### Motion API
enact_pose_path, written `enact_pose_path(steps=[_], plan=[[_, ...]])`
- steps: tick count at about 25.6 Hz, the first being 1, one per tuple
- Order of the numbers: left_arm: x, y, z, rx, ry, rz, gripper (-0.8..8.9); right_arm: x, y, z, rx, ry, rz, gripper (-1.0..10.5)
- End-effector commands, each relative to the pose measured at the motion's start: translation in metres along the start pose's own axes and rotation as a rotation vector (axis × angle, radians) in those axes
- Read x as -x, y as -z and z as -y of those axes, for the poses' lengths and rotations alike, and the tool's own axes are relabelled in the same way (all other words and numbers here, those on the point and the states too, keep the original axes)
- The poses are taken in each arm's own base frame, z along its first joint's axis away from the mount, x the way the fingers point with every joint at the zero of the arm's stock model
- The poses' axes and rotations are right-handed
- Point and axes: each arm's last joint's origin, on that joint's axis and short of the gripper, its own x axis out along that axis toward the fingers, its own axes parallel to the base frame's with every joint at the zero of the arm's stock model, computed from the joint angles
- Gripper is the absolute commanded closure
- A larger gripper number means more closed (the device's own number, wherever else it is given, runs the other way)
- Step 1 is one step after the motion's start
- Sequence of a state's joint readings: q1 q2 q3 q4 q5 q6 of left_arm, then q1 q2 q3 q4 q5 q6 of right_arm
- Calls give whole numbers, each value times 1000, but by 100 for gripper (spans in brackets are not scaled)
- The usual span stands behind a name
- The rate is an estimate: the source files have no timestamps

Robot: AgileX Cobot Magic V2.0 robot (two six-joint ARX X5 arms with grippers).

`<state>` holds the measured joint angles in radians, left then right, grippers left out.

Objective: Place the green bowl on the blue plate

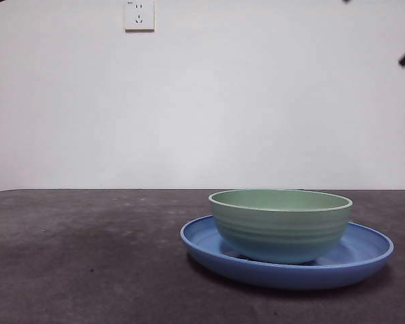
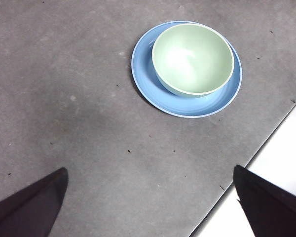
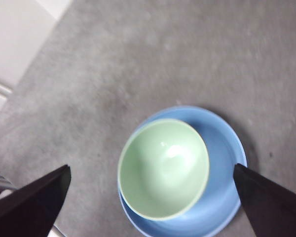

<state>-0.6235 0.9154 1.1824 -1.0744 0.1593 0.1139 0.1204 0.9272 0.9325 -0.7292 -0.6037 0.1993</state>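
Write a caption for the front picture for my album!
Glossy sage-green round bowl sitting on the wide blue plate, on a dark table.

Dark grey table (image 1: 88, 256), blue plate (image 1: 364, 253) on it

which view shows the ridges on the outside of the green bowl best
The front view: it looks level at the green bowl, so its ridged side wall shows above the blue plate. Both wrist views look down into it, showing mainly its smooth inside and rim.

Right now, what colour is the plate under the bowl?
Medium blue, glossy; the blue plate shows best in the left wrist view.
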Motion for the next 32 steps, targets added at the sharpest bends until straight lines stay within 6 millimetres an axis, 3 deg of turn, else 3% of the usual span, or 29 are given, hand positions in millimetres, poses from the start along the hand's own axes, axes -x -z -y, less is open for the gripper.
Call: enact_pose_path(steps=[1, 10, 14, 18, 24, 32], plan=[[2, -3, 0, -13, 4, 15, 148, -11, -8, 12, -35, 27, -34, 438], [2, -4, 0, -14, 3, 22, 148, -70, -15, 79, -213, -14, -210, 490], [2, -4, 0, -14, 3, 22, 148, -94, -11, 101, -245, -24, -264, 590], [2, -4, 0, -15, 3, 23, 148, -120, -1, 123, -280, -21, -340, 591], [2, -5, 0, -16, 1, 34, 148, -139, 8, 138, -274, -31, -390, 643], [2, -6, 0, -17, 1, 36, 148, -160, 16, 134, -241, -97, -436, 687]])
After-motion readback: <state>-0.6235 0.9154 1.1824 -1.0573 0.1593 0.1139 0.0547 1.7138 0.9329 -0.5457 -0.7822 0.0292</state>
